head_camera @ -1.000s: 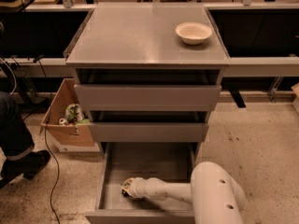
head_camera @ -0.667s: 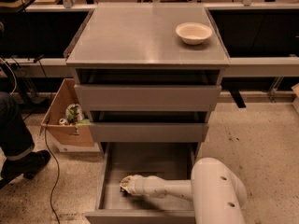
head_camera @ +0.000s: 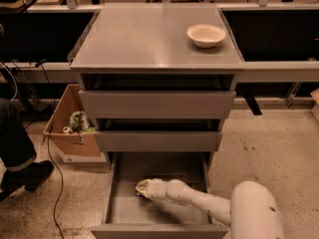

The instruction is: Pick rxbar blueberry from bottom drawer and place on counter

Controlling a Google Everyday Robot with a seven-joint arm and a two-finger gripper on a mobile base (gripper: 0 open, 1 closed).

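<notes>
The bottom drawer is pulled out, with its grey inside showing. My gripper is reached down into it, low over the drawer floor left of the middle. The white arm runs in from the lower right. A small dark shape shows just under the gripper's tip; I cannot tell whether it is the rxbar blueberry, which is otherwise hidden. The counter is the grey top of the cabinet, well above the gripper.
A white bowl stands on the counter's back right. The two upper drawers are slightly open above the gripper. A cardboard box with items and a person's leg are on the floor at left.
My gripper has shifted a little toward the back of the drawer and risen a little from its floor. Nothing else has moved.
</notes>
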